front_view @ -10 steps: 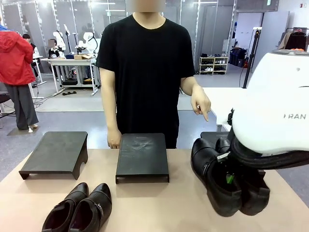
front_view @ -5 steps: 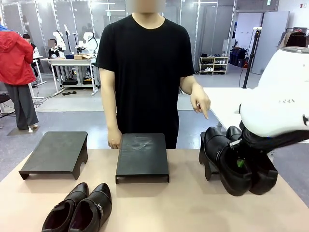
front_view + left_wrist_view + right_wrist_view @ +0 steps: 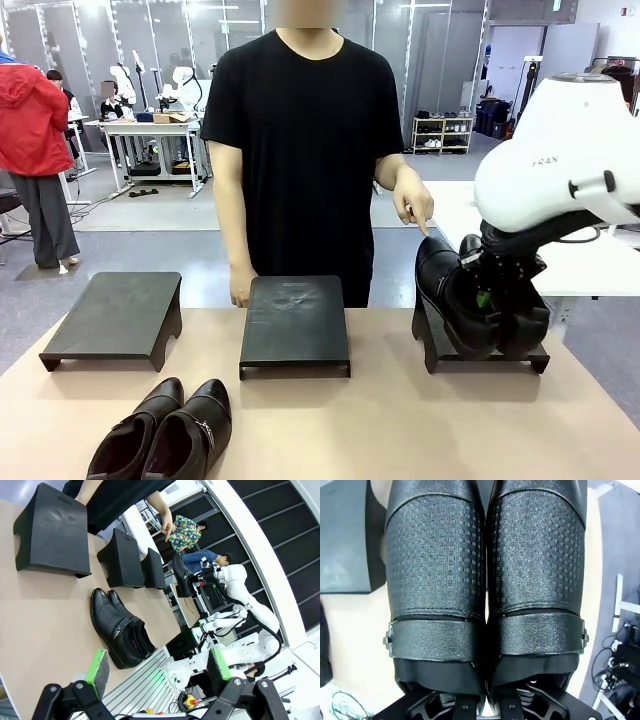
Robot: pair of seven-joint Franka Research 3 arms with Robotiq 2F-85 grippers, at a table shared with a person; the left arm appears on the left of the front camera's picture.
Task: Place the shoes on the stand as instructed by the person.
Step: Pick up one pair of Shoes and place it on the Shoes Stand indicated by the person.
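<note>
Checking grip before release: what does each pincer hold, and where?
Right pincer pinches the pair of black shoes by their adjoining inner collars. Left pincer open, empty.

pair (image 3: 470, 305) above right stand (image 3: 440, 362), other pair (image 3: 165, 432) front-left

You're in a robotics lab, an open test hall.
A white robot arm (image 3: 560, 150) hangs over the tan table (image 3: 400, 430). Beyond that table, behind the person (image 3: 305, 150), you see glass partition walls (image 3: 170, 40) and a grey floor (image 3: 150, 250). A cluttered workbench (image 3: 150, 128) and a bystander in a red jacket (image 3: 30, 120) are beyond its left end, and a shelf rack (image 3: 442, 133) is beyond its right.
</note>
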